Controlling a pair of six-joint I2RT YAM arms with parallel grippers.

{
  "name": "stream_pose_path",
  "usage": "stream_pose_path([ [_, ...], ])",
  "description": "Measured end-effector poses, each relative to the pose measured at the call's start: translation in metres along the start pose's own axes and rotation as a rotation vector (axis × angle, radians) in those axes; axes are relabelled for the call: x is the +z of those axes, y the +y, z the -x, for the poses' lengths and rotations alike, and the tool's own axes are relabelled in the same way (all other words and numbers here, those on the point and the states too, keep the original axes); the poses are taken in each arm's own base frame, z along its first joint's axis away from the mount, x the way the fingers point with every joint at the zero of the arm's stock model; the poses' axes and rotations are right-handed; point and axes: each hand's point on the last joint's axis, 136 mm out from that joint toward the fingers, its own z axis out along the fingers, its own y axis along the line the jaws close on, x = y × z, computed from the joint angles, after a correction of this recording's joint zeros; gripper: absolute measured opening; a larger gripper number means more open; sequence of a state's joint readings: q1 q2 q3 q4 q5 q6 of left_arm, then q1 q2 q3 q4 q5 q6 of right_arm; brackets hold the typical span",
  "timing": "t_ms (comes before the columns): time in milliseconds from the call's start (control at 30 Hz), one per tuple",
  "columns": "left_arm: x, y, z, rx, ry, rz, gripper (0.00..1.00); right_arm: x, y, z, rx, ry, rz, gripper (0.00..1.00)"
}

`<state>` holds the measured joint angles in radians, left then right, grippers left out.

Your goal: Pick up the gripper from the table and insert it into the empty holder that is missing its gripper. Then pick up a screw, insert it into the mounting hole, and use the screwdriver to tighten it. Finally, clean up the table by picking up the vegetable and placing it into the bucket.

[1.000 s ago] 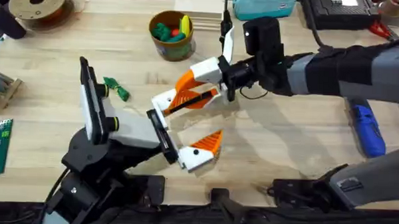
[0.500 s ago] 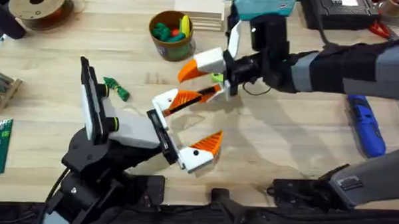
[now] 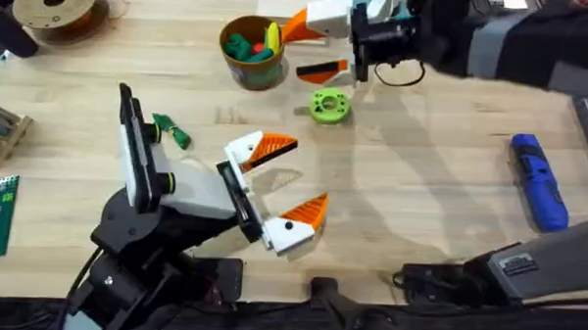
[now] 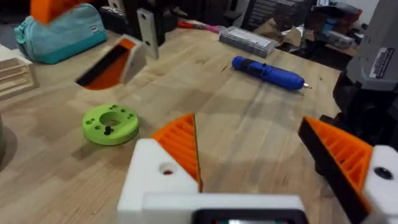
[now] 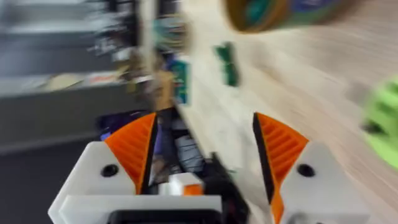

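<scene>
Now we hold our right gripper high, just beside the bucket, its orange-padded fingers spread wide with nothing between them. Our left gripper rests low on the table, fingers also wide and empty, and both of its white mounts carry an orange wedge, so the holder looks filled already. Taking the bucket as our mark: the green ring-shaped disc lies near it, with what seems to be a small dark screw sitting on it; the vegetable lies a little way off toward the left arm; the screwdriver is well apart, across the table. We judge the screw step comes next, and that is where trouble waits. The screw is tiny against broad ribbed pads, so a pinch slightly off centre could flick it away or nudge the disc. The mounting hole on the left mount is small, so a tilted screw may jam. A right arm sweeping low could also clip the bucket or the seated wedge.
</scene>
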<state>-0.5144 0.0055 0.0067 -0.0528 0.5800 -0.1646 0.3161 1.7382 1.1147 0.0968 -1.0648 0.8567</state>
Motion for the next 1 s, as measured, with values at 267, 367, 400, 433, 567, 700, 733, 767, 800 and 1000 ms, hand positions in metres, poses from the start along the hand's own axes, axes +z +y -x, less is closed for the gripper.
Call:
stream_pose_path([
  [267,0.0,0.0,0.0,0.0,0.0,0.0,0.987,-0.022,-0.043,-0.008,-0.011,-0.057,-0.505,0.847],
  [367,0.0,0.0,0.0,0.0,0.0,0.0,0.987,-0.03,-0.048,-0.013,-0.122,-0.081,-0.705,0.85],
  [400,0.0,0.0,0.0,0.0,0.0,0.0,0.987,-0.03,-0.049,-0.015,-0.17,-0.082,-0.767,0.85],
  [433,0.0,0.0,0.0,0.0,0.0,0.0,0.987,-0.029,-0.051,-0.017,-0.21,-0.078,-0.81,0.85],
  [567,0.0,0.0,0.0,0.0,0.0,0.0,0.987,-0.017,-0.057,-0.027,-0.388,-0.015,-0.927,0.85],
  [700,0.0,0.0,0.0,0.0,0.0,0.0,0.987,-0.006,-0.084,-0.034,-0.514,0.09,-1.031,0.85],
  [733,0.0,0.0,0.0,0.0,0.0,0.0,0.987,-0.006,-0.088,-0.034,-0.518,0.098,-1.042,0.848],
  [767,0.0,0.0,0.0,0.0,0.0,0.0,0.987,-0.006,-0.091,-0.033,-0.522,0.105,-1.053,0.815],
  [800,0.0,0.0,0.0,0.0,0.0,0.0,0.987,-0.006,-0.093,-0.033,-0.525,0.108,-1.061,0.774],
  [1000,0.0,0.0,0.0,0.0,0.0,0.0,0.987,-0.006,-0.094,-0.022,-0.562,0.077,-1.081,0.514],
])
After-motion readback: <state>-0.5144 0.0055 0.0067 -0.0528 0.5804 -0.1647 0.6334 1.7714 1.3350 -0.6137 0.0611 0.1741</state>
